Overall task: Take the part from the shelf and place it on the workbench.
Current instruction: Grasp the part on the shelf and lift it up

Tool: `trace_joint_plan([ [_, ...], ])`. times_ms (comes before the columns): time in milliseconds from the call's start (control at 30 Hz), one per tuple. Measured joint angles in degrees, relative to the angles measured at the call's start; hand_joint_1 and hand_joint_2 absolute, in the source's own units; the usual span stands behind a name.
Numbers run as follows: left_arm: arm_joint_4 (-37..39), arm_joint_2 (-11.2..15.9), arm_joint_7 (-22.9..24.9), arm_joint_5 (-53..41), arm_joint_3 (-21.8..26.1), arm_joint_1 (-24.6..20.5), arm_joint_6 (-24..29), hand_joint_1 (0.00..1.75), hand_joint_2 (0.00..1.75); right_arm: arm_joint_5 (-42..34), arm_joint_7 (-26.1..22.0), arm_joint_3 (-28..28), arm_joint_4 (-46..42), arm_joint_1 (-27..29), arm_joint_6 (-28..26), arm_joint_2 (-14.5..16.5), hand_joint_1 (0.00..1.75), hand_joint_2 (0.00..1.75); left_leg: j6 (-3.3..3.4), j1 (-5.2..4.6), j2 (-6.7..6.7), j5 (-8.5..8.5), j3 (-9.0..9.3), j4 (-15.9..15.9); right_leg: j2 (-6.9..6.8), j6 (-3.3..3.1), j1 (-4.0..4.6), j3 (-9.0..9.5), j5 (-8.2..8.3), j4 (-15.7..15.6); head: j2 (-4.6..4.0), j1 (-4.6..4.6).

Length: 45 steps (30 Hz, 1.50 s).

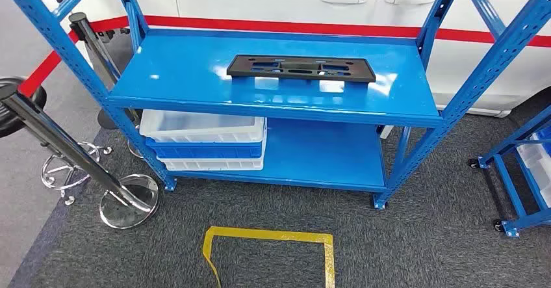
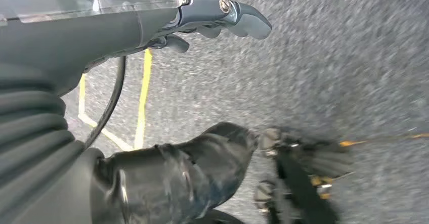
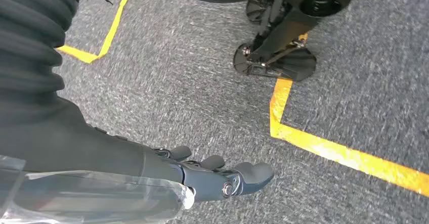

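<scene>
Both arms hang down over the grey carpeted floor (image 3: 192, 82). The left robot hand (image 2: 217, 16) shows at the upper middle of its wrist picture, fingers stretched out loosely above the carpet, holding nothing. The right robot hand (image 3: 217, 176) lies at the lower middle of its wrist picture, fingers likewise extended and slightly apart, with nothing in them. Yellow tape lines (image 3: 344, 155) cross the carpet near it.

The flat black rectangular plastic part with slotted cut-outs (image 1: 301, 68) lies on the top board of the blue metal shelf (image 1: 195, 73), in the upper centre of the head picture, slightly right of the board's middle. On the lower board, at its left end, sit stacked white and blue plastic crates (image 1: 205, 142).
</scene>
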Motion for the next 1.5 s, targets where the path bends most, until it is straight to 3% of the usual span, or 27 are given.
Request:
trace_joint_plan([
  [100,0.1,-0.1,-0.1,0.1,-0.3,-0.1,0.3,0.00,0.00,-0.4,0.0,0.4,0.0,-0.2,-0.1,0.0,0.00,0.00,0.48,0.08,0.06,0.12,0.11,-0.2,0.08,0.63,-0.01,0.23,0.11,-0.3,0.01,0.06],
  [167,0.2,-0.3,-0.3,0.5,-0.6,-0.4,1.3,0.00,0.00,-1.5,-0.3,0.8,0.0,-0.3,-0.4,0.0,0.00,0.00,1.14,0.40,0.24,0.56,0.54,-1.0,0.28,1.17,0.02,-0.30,-1.26,1.4,-0.01,0.20],
  [267,0.3,-0.7,-0.4,1.8,-1.5,-0.9,4.6,0.00,0.00,-5.8,-1.9,2.5,0.1,-0.9,-1.5,0.1,0.00,0.00,1.77,0.50,0.48,0.87,0.55,-1.3,0.52,1.52,-0.11,-4.90,-6.28,11.1,-0.01,0.47],
  [300,0.4,-0.8,-0.5,2.3,-1.8,-1.1,6.1,0.00,0.00,-7.8,-2.6,3.2,0.1,-1.2,-2.0,0.1,0.00,0.00,1.84,0.46,0.48,0.83,0.48,-1.2,0.53,1.59,-0.16,-6.25,-7.00,13.8,-0.01,0.48],
  [333,0.5,-1.0,-0.6,2.7,-2.2,-1.4,7.5,0.00,0.00,-9.7,-3.4,3.8,0.1,-1.6,-2.5,0.1,0.00,0.00,1.89,0.43,0.45,0.77,0.45,-1.1,0.54,1.63,-0.19,-6.75,-6.62,14.6,-0.01,0.49],
  [367,0.7,-1.2,-0.6,2.9,-2.6,-1.8,8.6,0.00,0.00,-11.3,-4.1,4.5,0.2,-2.0,-2.9,0.1,0.00,0.00,1.90,0.42,0.36,0.68,0.47,-0.9,0.54,1.63,-0.22,-6.23,-5.22,13.3,-0.01,0.50],
  [433,1.0,-1.5,-0.7,3.1,-3.3,-2.4,10.3,0.00,0.00,-14.0,-5.5,5.9,0.2,-2.7,-3.3,0.1,0.00,0.00,1.65,0.43,0.17,0.40,0.55,-0.5,0.55,1.43,-0.29,-3.10,-1.42,6.5,-0.01,0.52],
  [500,1.3,-1.8,-0.8,3.3,-4.0,-3.0,12.6,0.00,0.00,-17.6,-7.9,7.2,0.4,-3.6,-3.6,0.0,0.00,0.00,1.04,0.20,0.08,0.06,0.30,0.1,0.61,1.00,-0.19,-0.99,0.36,1.4,-0.01,0.46],
  [600,1.9,-2.1,-0.8,3.5,-5.0,-3.8,16.2,0.00,0.00,-23.1,-12.0,9.2,0.5,-5.0,-3.8,0.1,0.00,0.00,0.20,0.15,0.10,0.00,-0.10,0.3,0.75,0.17,0.01,-1.09,0.54,0.5,-0.01,0.36],
  [667,2.3,-2.4,-0.8,3.5,-5.8,-4.5,16.9,0.00,0.00,-24.4,-13.4,10.7,0.6,-6.4,-3.8,0.1,0.00,0.00,-0.43,0.28,0.11,-1.21,-0.86,1.9,0.74,-0.46,-0.17,-1.15,0.84,0.3,-0.01,0.15],
  [767,3.2,-3.0,-0.9,3.8,-7.1,-5.6,17.9,0.00,0.00,-26.4,-15.5,12.9,0.7,-8.7,-3.8,0.0,0.00,0.00,-1.24,0.63,0.11,-6.21,-5.49,11.4,0.71,-1.06,-0.21,-1.47,1.09,0.2,-0.01,-0.19],
  [833,3.7,-3.4,-1.1,4.4,-7.8,-6.0,20.4,0.00,0.00,-30.5,-19.6,14.3,0.7,-10.0,-3.8,-0.2,0.00,0.00,-1.39,0.77,0.11,-7.27,-7.83,16.1,0.73,-1.13,-0.08,-1.60,1.13,0.2,-0.01,-0.18],
  [867,4.0,-3.5,-1.2,4.7,-8.1,-6.2,21.5,0.00,0.00,-32.4,-21.5,15.0,0.7,-10.6,-3.8,-0.2,0.00,0.00,-1.30,0.78,0.11,-6.21,-7.57,15.5,0.77,-1.13,-0.02,-1.57,1.14,0.2,-0.01,-0.20],
  [900,4.3,-3.6,-1.3,4.8,-8.5,-6.4,22.1,0.00,0.00,-33.3,-22.5,15.6,0.7,-11.3,-3.8,-0.2,0.00,0.00,-1.07,0.77,0.11,-4.27,-6.25,12.8,0.82,-1.13,0.03,-1.49,1.15,0.2,-0.01,-0.20],
  [933,4.5,-3.7,-1.4,4.8,-8.9,-6.7,22.3,0.00,0.00,-33.5,-22.9,16.3,0.7,-12.0,-3.8,-0.2,0.00,0.00,-0.68,0.70,0.11,-2.13,-4.34,8.8,0.87,-1.11,0.08,-1.40,1.15,0.2,-0.01,-0.21],
  [1000,5.0,-3.8,-1.4,4.9,-9.7,-7.4,22.5,0.00,0.00,-33.4,-23.7,17.4,0.6,-13.6,-3.9,-0.3,0.00,0.00,0.14,0.39,0.11,0.26,-1.25,2.2,0.86,-0.78,0.24,-1.46,1.21,0.2,-0.01,-0.17],
  [1067,5.5,-4.0,-1.5,5.2,-10.5,-8.1,23.2,0.00,0.00,-33.8,-25.5,18.2,0.0,-15.1,-4.4,-0.5,0.00,0.00,0.60,0.04,0.05,0.38,-0.57,0.4,0.80,-0.15,0.22,-1.68,1.40,0.2,-0.01,-0.14],
  [1167,6.0,-4.5,-1.5,5.7,-11.6,-8.5,24.5,0.00,0.00,-33.6,-28.4,18.4,-2.4,-16.5,-5.7,-1.0,0.00,0.00,1.27,0.37,0.11,1.12,-0.17,-0.7,0.80,0.86,0.19,-1.84,0.92,0.8,-0.01,-0.07],
  [1233,6.2,-4.8,-1.5,5.9,-12.2,-8.7,25.1,0.00,0.00,-32.9,-29.6,18.4,-4.7,-16.9,-6.6,-1.4,0.00,0.00,1.79,0.63,0.25,1.54,0.11,-1.4,0.80,1.32,0.12,-3.86,-1.91,5.4,-0.01,0.10],
  [1300,6.5,-5.0,-1.5,6.0,-12.8,-9.1,25.6,0.00,0.00,-32.1,-30.3,18.4,-7.2,-17.0,-7.5,-1.7,0.00,0.00,2.09,0.62,0.22,1.54,0.04,-1.3,0.80,1.68,0.06,-7.32,-5.12,12.5,-0.01,0.20],
  [1333,6.7,-5.1,-1.5,6.1,-13.1,-9.2,25.8,0.00,0.00,-31.6,-30.7,18.4,-8.6,-16.9,-8.1,-1.8,0.00,0.00,2.10,0.63,0.18,1.48,0.02,-1.2,0.79,1.85,0.01,-8.44,-5.49,14.7,-0.01,0.20],
  [1367,6.9,-5.2,-1.5,6.2,-13.4,-9.2,26.0,0.00,0.00,-31.1,-31.1,18.3,-10.1,-16.9,-8.7,-2.0,0.00,0.00,2.06,0.64,0.14,1.38,0.03,-1.1,0.79,1.99,-0.09,-8.64,-4.77,14.9,-0.01,0.21],
  [1400,7.0,-5.3,-1.5,6.3,-13.7,-9.2,26.2,0.00,0.00,-30.5,-31.6,18.3,-11.7,-16.9,-9.2,-2.3,0.00,0.00,1.96,0.69,0.10,1.23,0.05,-0.9,0.78,2.10,-0.23,-7.81,-3.09,13.0,-0.01,0.21],
  [1433,7.1,-5.4,-1.5,6.4,-13.9,-9.3,26.4,0.00,0.00,-30.0,-31.9,18.2,-13.4,-16.8,-9.7,-2.5,0.00,0.00,1.77,0.73,0.07,1.01,0.06,-0.5,0.76,2.17,-0.40,-6.14,-0.93,9.4,-0.01,0.22],
  [1500,7.2,-5.6,-1.5,6.4,-14.5,-9.5,26.8,0.00,0.00,-29.0,-32.2,17.9,-16.8,-16.8,-10.8,-2.9,0.00,0.00,1.13,0.57,0.00,0.44,-0.20,0.3,0.82,1.92,-0.47,-3.28,1.48,3.0,-0.01,0.29],
])
